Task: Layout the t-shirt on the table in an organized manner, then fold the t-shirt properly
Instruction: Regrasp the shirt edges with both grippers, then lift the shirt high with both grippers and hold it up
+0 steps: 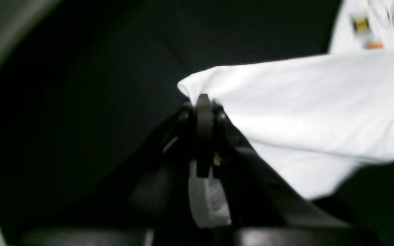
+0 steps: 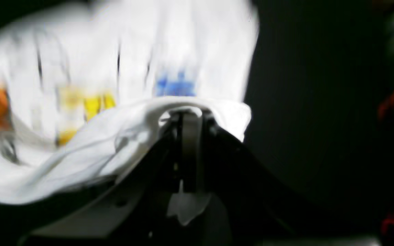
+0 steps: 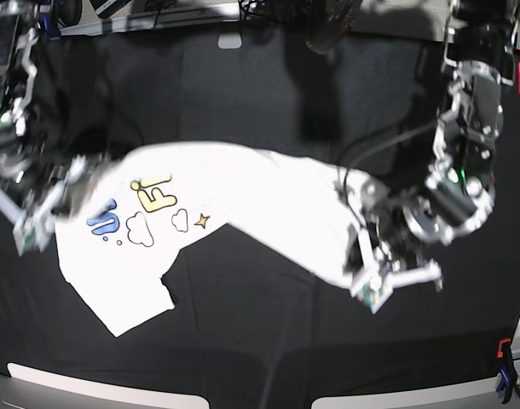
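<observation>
I have the white short-sleeved cloth t-shirt with its yellow and orange cartoon lettering stretched between both arms above the wide matte black cloth counter. The printed side faces up, and one sleeve trails toward the near edge.

On my left gripper, the fingers are clamped tight on a plain white edge of the shirt; in the left wrist view the cloth bunches right at the tips and a scrap of it shows between them further back. The right gripper is pinched shut on a folded hem too, just below the blue mark and the yellow letters, with a bit of cloth poking out behind the fingers.

In the base view the shirt runs as a diagonal band from the right gripper across to the left gripper, sagging along the middle, so I judge I am in the laying-out stage, not yet folding.

To do this well, I would draw the two arms apart evenly until the span between them goes taut, then lower both together so the body lands flat rather than rumpled. I want both grips level, since a tilt would drag the cloth into a twist. The loose sleeve near the front will probably need smoothing afterwards. Both wrist views are blurred, so I cannot judge how deep either pinch sits.
</observation>
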